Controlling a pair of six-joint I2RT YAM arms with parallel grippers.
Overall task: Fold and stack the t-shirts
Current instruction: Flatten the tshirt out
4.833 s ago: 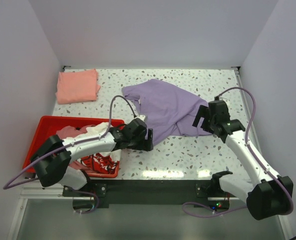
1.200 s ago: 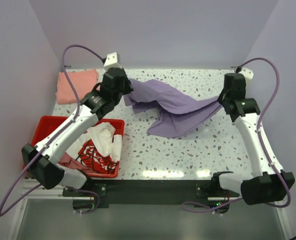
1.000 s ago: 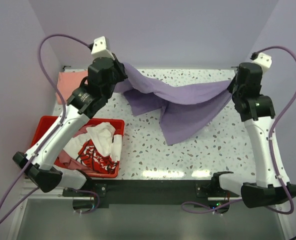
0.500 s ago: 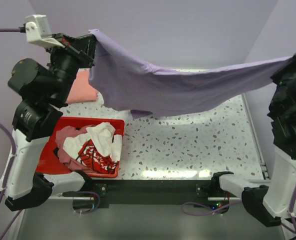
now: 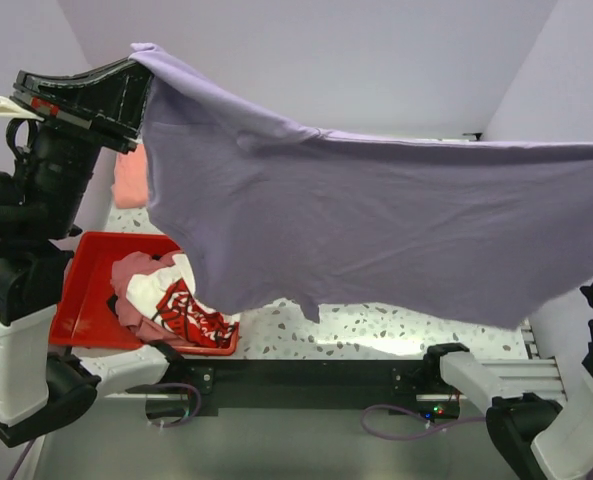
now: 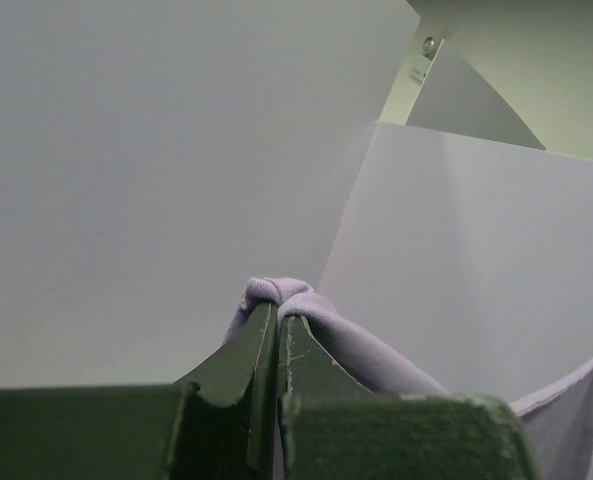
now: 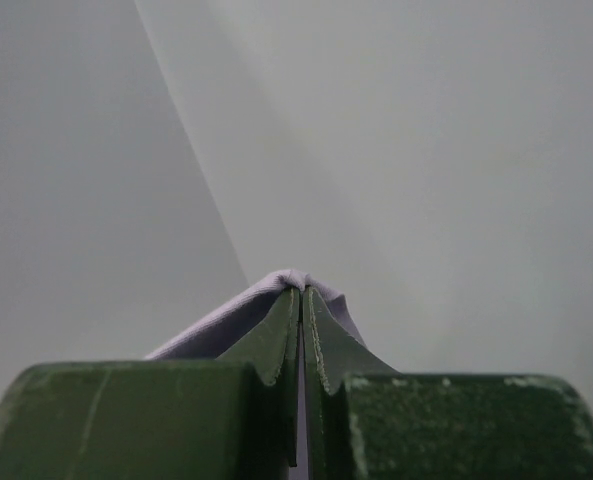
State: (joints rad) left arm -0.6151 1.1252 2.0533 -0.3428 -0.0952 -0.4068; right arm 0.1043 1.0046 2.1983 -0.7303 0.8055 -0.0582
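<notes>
I have the plain lavender-purple cloth t-shirt (image 5: 376, 230) hanging high over the speckled table (image 5: 366, 318), stretched left to right. My left gripper (image 6: 276, 312) is pinched tight on one end and my right gripper (image 7: 301, 292) is clamped on the other. A folded salmon-pink tee (image 5: 126, 185) lies far left. A crumpled white red-printed tee (image 5: 181, 300) sits in the red plastic tray (image 5: 76, 300), near left.

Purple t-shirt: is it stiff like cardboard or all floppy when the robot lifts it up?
Probably very floppy: the purple t-shirt sags like a curtain between the left hand and the right hand. It seems light, since each hand pinches only a small bunch of cloth and that carries it. Let go, it would likely crumple.
</notes>
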